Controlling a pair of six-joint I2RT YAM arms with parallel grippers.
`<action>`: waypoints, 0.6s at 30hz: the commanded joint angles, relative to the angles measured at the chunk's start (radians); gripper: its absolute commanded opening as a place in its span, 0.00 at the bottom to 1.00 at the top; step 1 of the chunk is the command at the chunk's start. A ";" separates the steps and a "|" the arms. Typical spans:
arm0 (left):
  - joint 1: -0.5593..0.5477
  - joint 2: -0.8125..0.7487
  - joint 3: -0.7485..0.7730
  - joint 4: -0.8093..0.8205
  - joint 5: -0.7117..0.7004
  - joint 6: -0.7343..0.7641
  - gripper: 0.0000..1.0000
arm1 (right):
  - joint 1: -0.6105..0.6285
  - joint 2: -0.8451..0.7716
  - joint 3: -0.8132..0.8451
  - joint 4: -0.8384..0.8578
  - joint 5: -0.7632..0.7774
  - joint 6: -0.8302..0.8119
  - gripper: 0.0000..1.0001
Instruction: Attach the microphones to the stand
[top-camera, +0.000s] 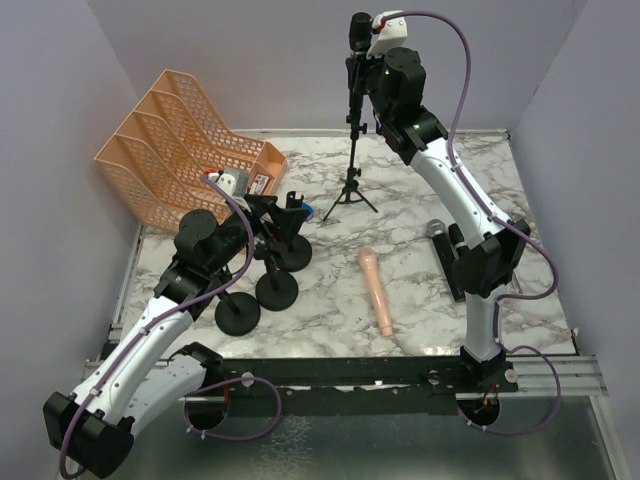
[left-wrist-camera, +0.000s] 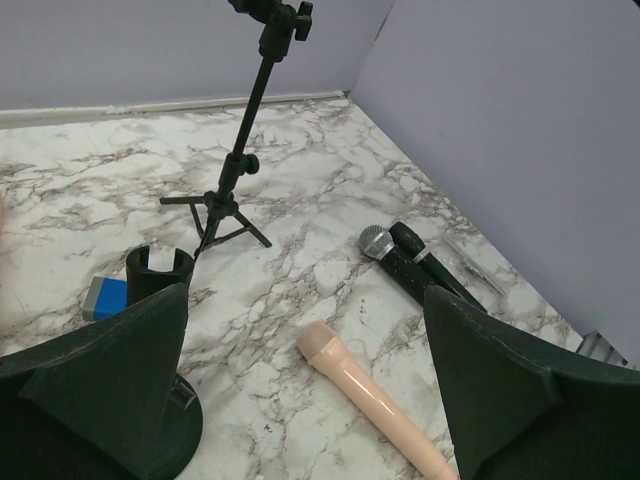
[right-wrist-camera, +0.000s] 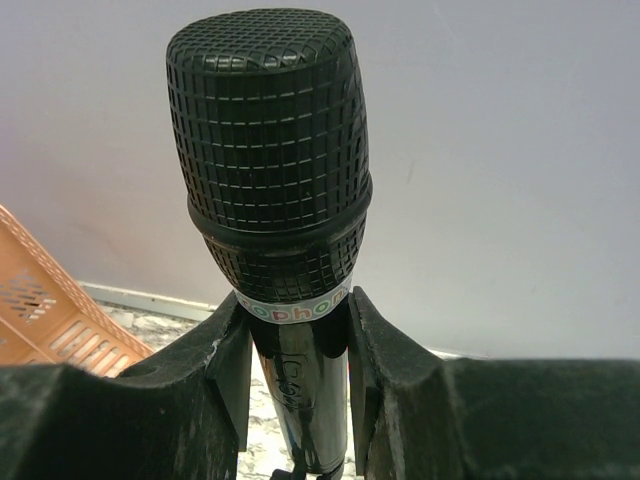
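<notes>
Four microphones are in view. One black microphone (right-wrist-camera: 268, 150) stands upright over the top of the one tripod stand (top-camera: 351, 190), and the right claw (right-wrist-camera: 300, 330) is closed around its handle. One pink microphone (top-camera: 376, 290) lies on the worktop (top-camera: 420, 170) at 5 o'clock from the tripod. The silver-headed microphone (left-wrist-camera: 377, 241) and a plain black microphone (left-wrist-camera: 425, 258) lie side by side at 3 o'clock. The left claw (left-wrist-camera: 305, 300) is wide apart and holds nothing, near three round-base stands (top-camera: 276, 291) at 9 o'clock.

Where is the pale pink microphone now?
In the top view, the pink microphone lies on the table, between the round black stand bases and the right arm.
</notes>
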 joint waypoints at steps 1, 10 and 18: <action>0.003 -0.002 -0.006 0.021 0.028 -0.010 0.99 | 0.002 0.046 0.057 -0.126 -0.012 0.024 0.00; 0.003 0.000 -0.011 0.020 0.025 -0.009 0.99 | 0.002 0.060 -0.027 -0.161 -0.020 0.068 0.00; 0.003 -0.002 -0.016 0.014 0.024 -0.006 0.99 | 0.002 0.056 -0.121 -0.177 -0.039 0.068 0.01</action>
